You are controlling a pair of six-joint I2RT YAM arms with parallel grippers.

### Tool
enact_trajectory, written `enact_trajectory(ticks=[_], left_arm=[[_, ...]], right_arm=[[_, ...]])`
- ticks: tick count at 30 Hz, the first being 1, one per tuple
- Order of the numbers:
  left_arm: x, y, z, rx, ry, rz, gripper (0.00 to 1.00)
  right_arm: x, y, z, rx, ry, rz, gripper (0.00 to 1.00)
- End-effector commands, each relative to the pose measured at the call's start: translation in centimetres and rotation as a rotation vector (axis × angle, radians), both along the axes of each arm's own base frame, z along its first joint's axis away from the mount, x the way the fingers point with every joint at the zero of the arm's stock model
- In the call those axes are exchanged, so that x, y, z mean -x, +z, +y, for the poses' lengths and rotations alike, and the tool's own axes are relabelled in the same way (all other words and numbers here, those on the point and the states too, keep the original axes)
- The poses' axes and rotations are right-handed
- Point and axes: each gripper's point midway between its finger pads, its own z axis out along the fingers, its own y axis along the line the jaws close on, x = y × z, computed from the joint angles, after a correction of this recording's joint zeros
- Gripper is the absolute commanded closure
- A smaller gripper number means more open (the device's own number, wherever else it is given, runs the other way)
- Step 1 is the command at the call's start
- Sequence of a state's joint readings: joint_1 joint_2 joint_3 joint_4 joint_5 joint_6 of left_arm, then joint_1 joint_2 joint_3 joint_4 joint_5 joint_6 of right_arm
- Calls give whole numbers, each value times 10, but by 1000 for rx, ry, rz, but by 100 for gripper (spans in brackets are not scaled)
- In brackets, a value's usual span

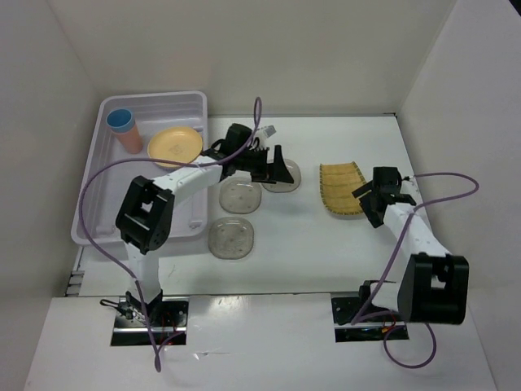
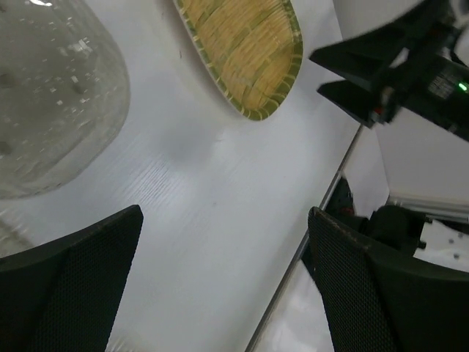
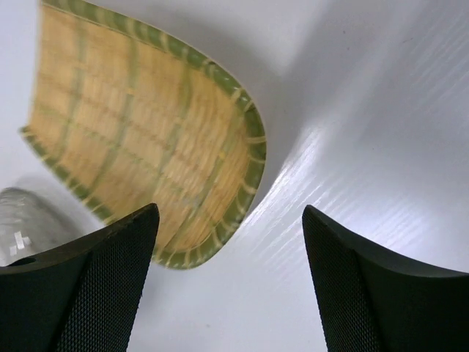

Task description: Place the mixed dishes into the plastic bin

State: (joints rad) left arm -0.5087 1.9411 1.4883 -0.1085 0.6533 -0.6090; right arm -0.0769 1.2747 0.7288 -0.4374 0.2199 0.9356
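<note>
White counter (image 1: 309,244) carries the woven plate (image 1: 342,187), long axis near-to-far, just left of the right pincer (image 1: 368,206), open and empty; left pincer (image 1: 275,175), also open, is farther.

Whitish translucent bin (image 1: 163,102) at the left. At its far end, a blue cup (image 1: 120,120) seems nested in a tilted salmon cup (image 1: 132,142), beside a round orange-yellow plate (image 1: 175,145). Just right of the bin lie three clear speckled saucers: near saucer (image 1: 232,237), middle saucer (image 1: 240,196), far saucer (image 1: 291,173). A yellow woven plate (image 1: 340,187) lies well right
</note>
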Motion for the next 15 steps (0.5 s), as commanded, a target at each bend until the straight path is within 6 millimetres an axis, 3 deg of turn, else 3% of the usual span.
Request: enact_trajectory(ticks=[1,5,7,9,13,15], left_arm=[[-28,25,-36,73,82,-108,0],[-31,14,-68,67,139,-94,0],[-31,-4,-85,55,190,-48,0],[-33,-17,-101,89,240,21,0],[-38,-47,-115,108,331,116,0],[-37,-64,-121,95,374,147,0]], right_arm=[[10,41,-12,50,-49,-57,16],[15,73,-26,110,-28,-144,16],[7,85,-37,106,-38,-178,16],[1,87,-45,118,-8,-169,16],[-15,84,-64,158,39,-78,18],[-16,68,-67,175,74,-5,18]])
